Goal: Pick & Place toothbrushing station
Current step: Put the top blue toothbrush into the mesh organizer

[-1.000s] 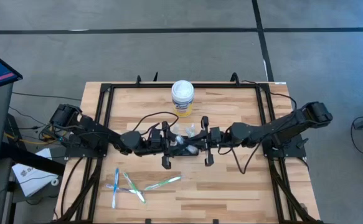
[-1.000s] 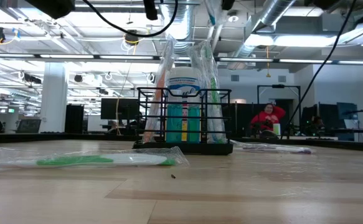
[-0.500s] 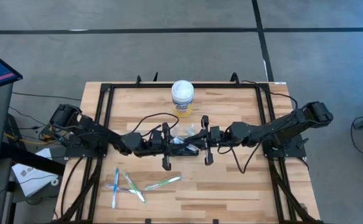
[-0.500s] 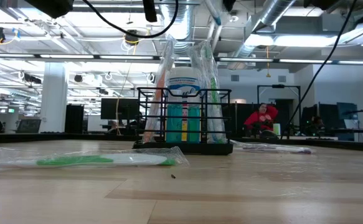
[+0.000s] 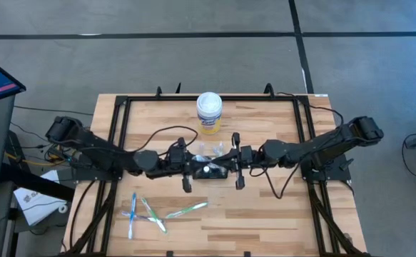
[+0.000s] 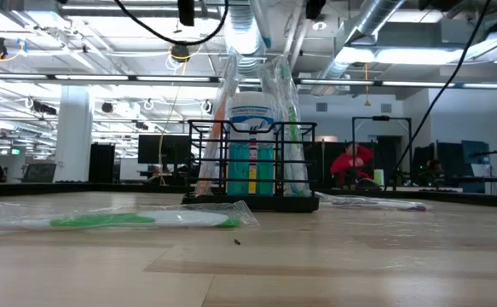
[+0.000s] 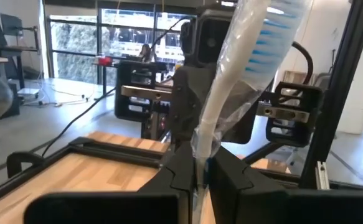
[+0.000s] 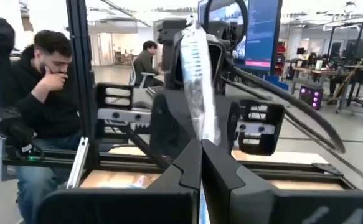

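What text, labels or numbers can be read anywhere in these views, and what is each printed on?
No text is legible in any view.
Round canister: its yellow label has print too small to read.
Canister label behind the wire caddy in the low view: blurred, unreadable.
Wrapped toothbrushes on the table: no readable print.
Monitor behind the table: on-screen content too blurred to read.

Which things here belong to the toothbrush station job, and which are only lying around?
Job:
- black wire caddy
- blue-bristled wrapped toothbrush, clamped in left pincer
- second wrapped toothbrush, clamped in right pincer
- probably the loose wrapped toothbrushes on the table

Lying about:
- white-lidded canister
- person in the background
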You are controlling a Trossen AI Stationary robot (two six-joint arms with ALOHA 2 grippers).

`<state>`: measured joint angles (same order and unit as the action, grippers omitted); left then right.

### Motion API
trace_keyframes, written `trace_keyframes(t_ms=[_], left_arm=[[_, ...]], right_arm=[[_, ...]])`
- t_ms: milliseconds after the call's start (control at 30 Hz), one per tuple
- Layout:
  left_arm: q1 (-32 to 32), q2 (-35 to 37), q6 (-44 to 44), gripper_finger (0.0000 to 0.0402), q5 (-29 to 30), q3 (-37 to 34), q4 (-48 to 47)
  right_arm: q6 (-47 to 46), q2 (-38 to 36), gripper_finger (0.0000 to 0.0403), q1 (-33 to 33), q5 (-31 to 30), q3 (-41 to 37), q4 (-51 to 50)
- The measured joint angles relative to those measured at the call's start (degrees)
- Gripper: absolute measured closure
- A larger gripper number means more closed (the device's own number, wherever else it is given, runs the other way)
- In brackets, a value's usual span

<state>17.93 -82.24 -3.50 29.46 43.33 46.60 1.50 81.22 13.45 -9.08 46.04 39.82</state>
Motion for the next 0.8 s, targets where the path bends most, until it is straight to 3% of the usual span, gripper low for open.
trace_keyframes(t_ms=[567, 800], left_arm=[[2.7, 12.9, -4.9, 0.0386, 3.4, 0.0, -22.8], [2.7, 15.5, -6.0, 0.0386, 3.8, 0.0, -27.8]], right_arm=[[-2.0, -2.9, 0.0403, -0.3, 0.1, 0.0, -7.5], [-2.2, -3.3, 0.0403, 1.1, 0.0, -0.1, -9.6]])
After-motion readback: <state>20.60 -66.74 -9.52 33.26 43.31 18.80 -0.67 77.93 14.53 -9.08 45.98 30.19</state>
